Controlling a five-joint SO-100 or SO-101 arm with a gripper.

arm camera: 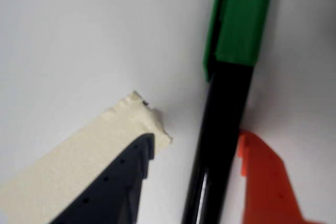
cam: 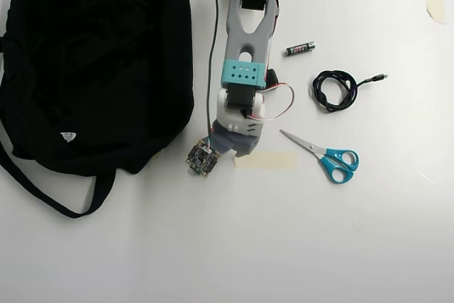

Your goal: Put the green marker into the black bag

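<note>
Between the two fingers in the wrist view lies the green marker [arm camera: 223, 129], its black barrel running up the frame and its green cap at the top. The gripper [arm camera: 197, 153] stands open around it: the dark finger [arm camera: 123, 182] is a clear gap off to the left of the barrel, while the orange finger [arm camera: 262, 177] sits just beside it on the right, perhaps touching it. Nothing is clamped yet.

That lopsided bracket is the main risk. If the jaws close from here, the dark finger would have to sweep the barrel across the white table [arm camera: 79, 40], and a round pen may roll or swivel out instead of seating. The fingers also straddle the smooth barrel well below the cap, so a weak pinch could let it tip or slip during the lift.

Under the dark finger lies a strip of beige tape [arm camera: 79, 156]; a fingertip dragging low might snag its torn edge.

Farther off, in the overhead view, the arm hides the marker completely. The black bag [cam: 99, 62] lies well to the left, and no opening is visible, so a release might leave the pen on top of the fabric. The scissors [cam: 326, 155], coiled cable [cam: 335, 90] and battery [cam: 300, 48] lie to the right, away from that path.
</note>
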